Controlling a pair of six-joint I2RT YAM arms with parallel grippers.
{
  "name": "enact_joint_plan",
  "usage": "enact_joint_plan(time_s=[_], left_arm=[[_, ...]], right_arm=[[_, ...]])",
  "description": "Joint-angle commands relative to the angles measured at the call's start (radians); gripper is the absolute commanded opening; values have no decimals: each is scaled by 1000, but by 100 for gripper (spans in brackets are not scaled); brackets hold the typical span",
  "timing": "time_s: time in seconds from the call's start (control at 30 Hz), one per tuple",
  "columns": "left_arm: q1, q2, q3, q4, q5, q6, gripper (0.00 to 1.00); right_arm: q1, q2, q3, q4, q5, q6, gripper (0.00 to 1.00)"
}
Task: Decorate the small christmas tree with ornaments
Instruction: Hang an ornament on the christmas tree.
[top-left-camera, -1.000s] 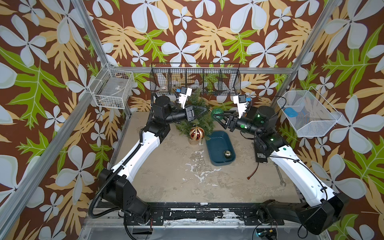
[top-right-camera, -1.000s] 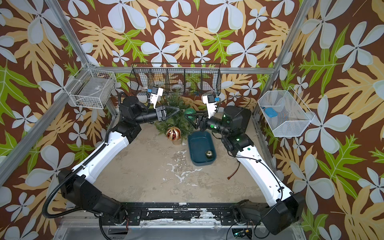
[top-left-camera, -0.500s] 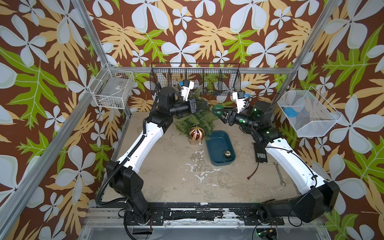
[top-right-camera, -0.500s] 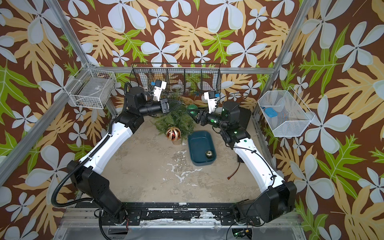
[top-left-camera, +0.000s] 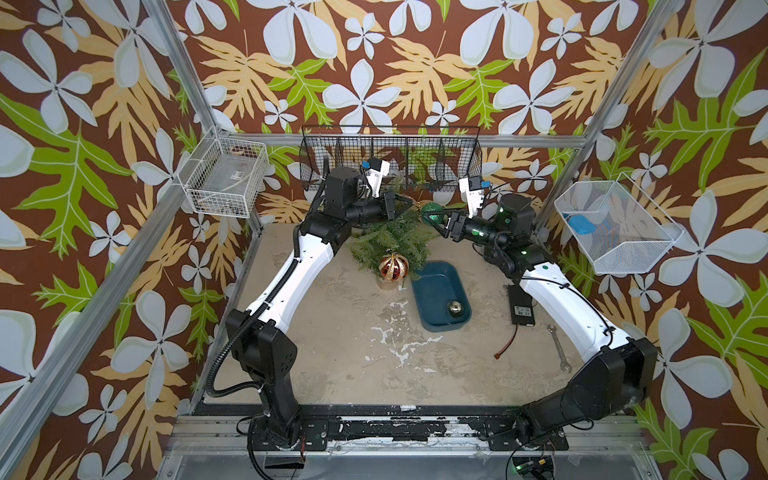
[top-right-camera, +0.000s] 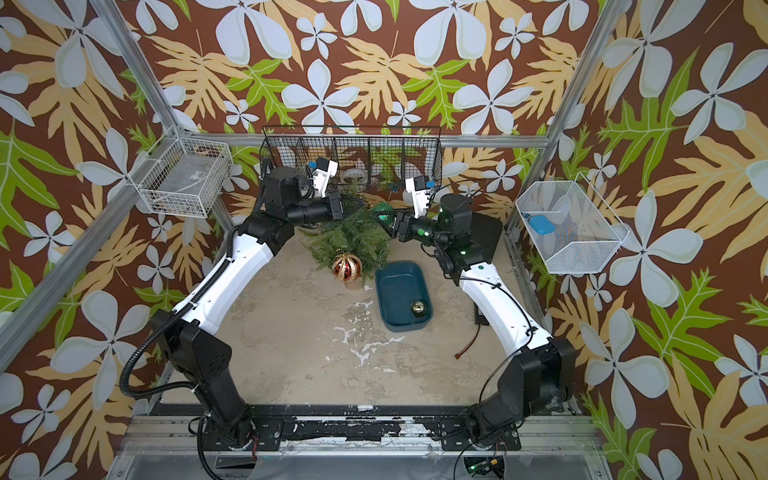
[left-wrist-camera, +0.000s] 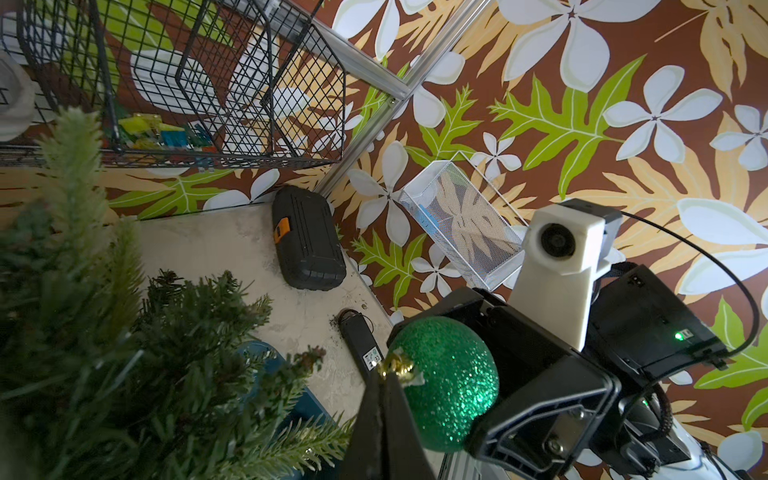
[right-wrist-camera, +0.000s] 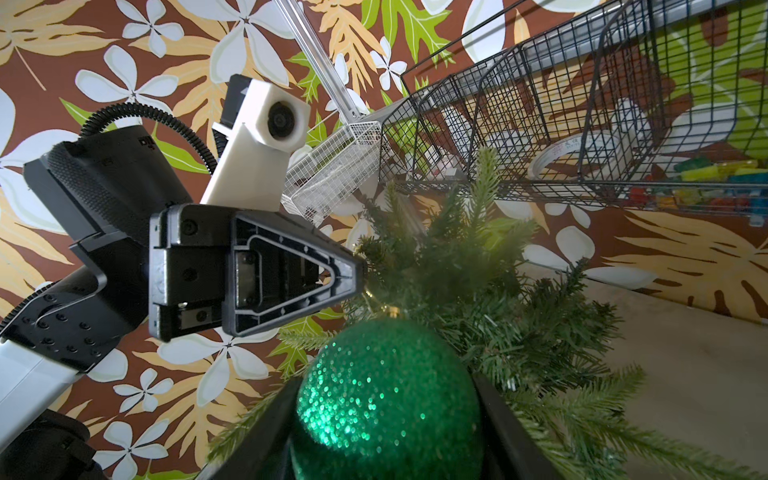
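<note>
The green glitter ball (top-left-camera: 429, 212) at upper centre (clamped by the right gripper (right-wrist-camera: 386, 436), cap (left-wrist-camera: 397, 367) pinched by the left gripper (left-wrist-camera: 386, 380)) should be hooked gently onto the small christmas tree (top-left-camera: 390, 243).

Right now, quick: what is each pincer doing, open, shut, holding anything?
Left pincer: closed, tips at the gold cap of the green glitter ball; grip on its loop cannot be told.
Right pincer: closed on the green glitter ball.
</note>
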Motion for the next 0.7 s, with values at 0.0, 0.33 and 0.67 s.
enact_joint_plan(time_s=[0.0, 0.33, 0.67], left_arm=[[-2, 6, 15, -19, -38, 8, 0], [-1, 25, 52, -41, -79, -5, 0], [-1, 35, 49, -54, -94, -7, 0]], right_arm=[[-1, 24, 22, 41, -16, 23, 55], [-2, 91, 70, 56, -33, 48, 55], [-4, 102, 79, 54, -43, 49, 55]])
